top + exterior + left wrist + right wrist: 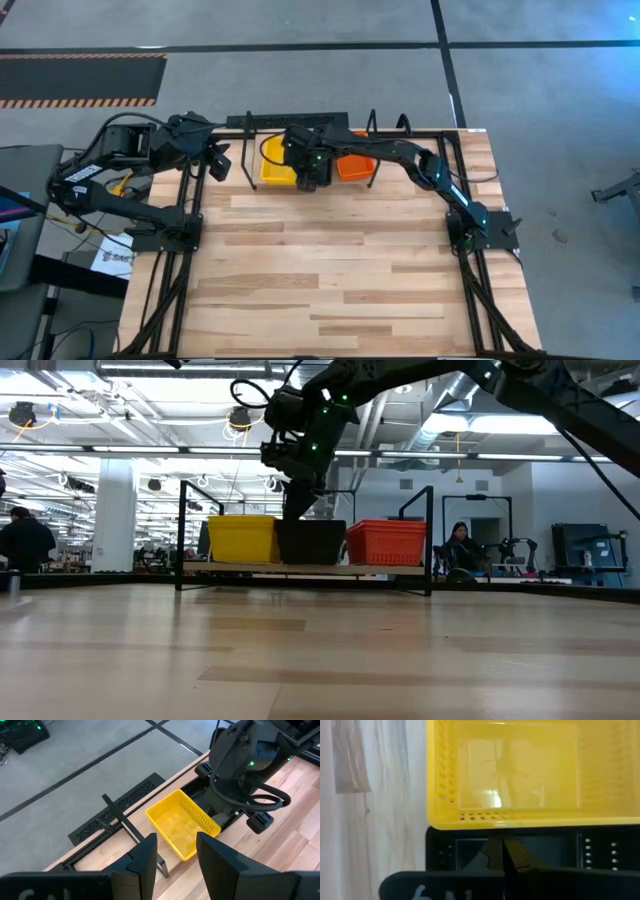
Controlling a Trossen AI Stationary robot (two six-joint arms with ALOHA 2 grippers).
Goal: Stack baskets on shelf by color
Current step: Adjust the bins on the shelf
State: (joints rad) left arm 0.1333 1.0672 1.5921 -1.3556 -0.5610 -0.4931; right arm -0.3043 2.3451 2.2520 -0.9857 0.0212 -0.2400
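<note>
The shelf stands at the table's far edge. Three baskets sit side by side on its board: yellow on the left, black in the middle and red-orange on the right. My right gripper is shut and points down over the black basket, close to the wall beside the yellow basket. My left gripper is open and waits left of the shelf, above the table's far left corner. From there it looks at the yellow basket. My right gripper comes from above with its shut fingertips at the black basket's rim, on the side next to the yellow basket. Whether they touch the basket, I cannot tell. The basket stays flat on the shelf board.
The shelf's upright black end loops rise beside the outer baskets. The plank tabletop lies bare between the shelf and the near edge. In the room behind, two people show far off.
</note>
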